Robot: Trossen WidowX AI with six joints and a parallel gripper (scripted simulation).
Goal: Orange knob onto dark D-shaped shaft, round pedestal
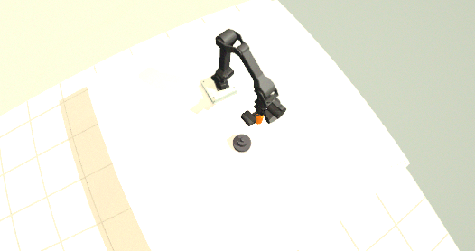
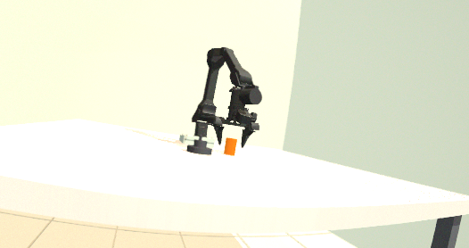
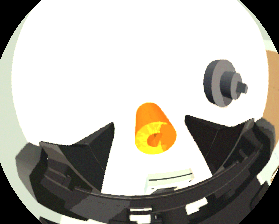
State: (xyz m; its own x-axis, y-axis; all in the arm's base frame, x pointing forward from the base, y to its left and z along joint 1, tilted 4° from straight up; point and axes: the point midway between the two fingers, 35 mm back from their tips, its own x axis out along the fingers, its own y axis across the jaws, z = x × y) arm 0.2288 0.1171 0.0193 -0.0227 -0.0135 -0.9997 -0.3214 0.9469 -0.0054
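Note:
The orange knob point(image 1: 258, 120) point(image 2: 230, 149) point(image 3: 152, 114) stands upright on the table, with its hole facing up in the wrist view. My gripper point(image 1: 260, 117) point(image 2: 232, 144) point(image 3: 150, 120) is open and points down, with one finger on each side of the knob. In the exterior view the fingertips are at about the height of the knob's upper half. No touch shows. The dark round pedestal point(image 1: 241, 148) point(image 2: 199, 150) point(image 3: 214, 85) stands beside the knob, at the upper right in the wrist view. Its thin shaft point(image 3: 243, 88) is bare; the shaft's flat side cannot be made out.
The arm's pale base plate point(image 1: 218, 97) point(image 3: 177, 179) lies behind the gripper and pedestal. The pedestal is the nearest obstacle, just outside one finger. The white table point(image 1: 190, 173) point(image 2: 134, 176) extends around them, its front edge well in front of the pedestal.

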